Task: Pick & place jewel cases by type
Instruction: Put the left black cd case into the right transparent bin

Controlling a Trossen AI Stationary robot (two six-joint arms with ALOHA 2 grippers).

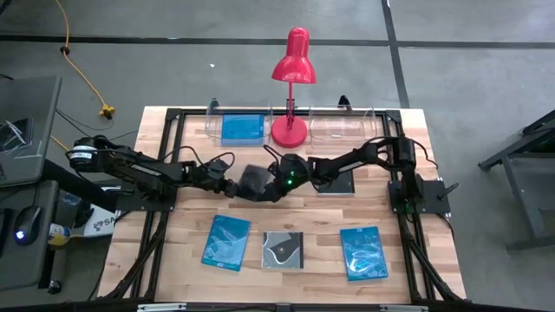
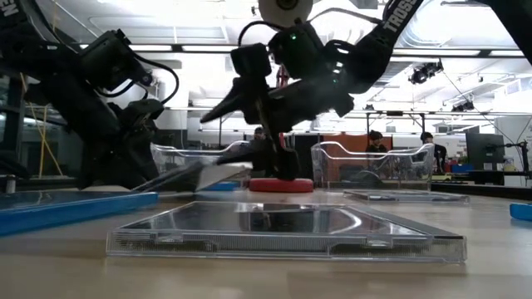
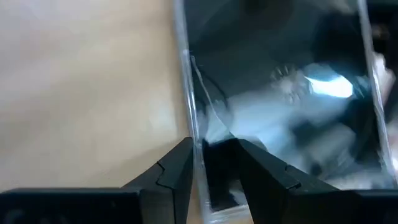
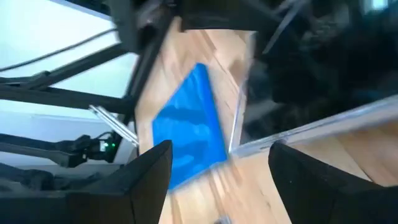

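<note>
My left gripper (image 1: 232,184) reaches in from the table's left and is shut on a dark jewel case (image 1: 254,182) at mid-table. My right gripper (image 1: 277,178) comes from the right and is open right at that case's other side, with its fingers (image 4: 149,177) spread wide near the case's clear edge (image 4: 298,127). A second dark case (image 1: 336,183) lies flat under the right arm. Two patterned blue cases (image 1: 226,242) (image 1: 363,252) and a black case with a white swirl (image 1: 284,250) lie flat in the near row. The plain blue case (image 1: 242,128) lies in the far left clear tray. My left gripper pinches the dark case between its two fingers (image 3: 177,171) at its clear edge (image 3: 198,146), coming angled down from the table's left. The case (image 2: 208,176) is tilted, with the end away from this gripper raised. My right gripper: whether it touches the case cannot be told.
A red desk lamp (image 1: 290,87) stands at the far edge between two clear trays (image 1: 217,117) (image 1: 347,128). Bare wood lies between the arms and the near row. People show in the room behind the table.
</note>
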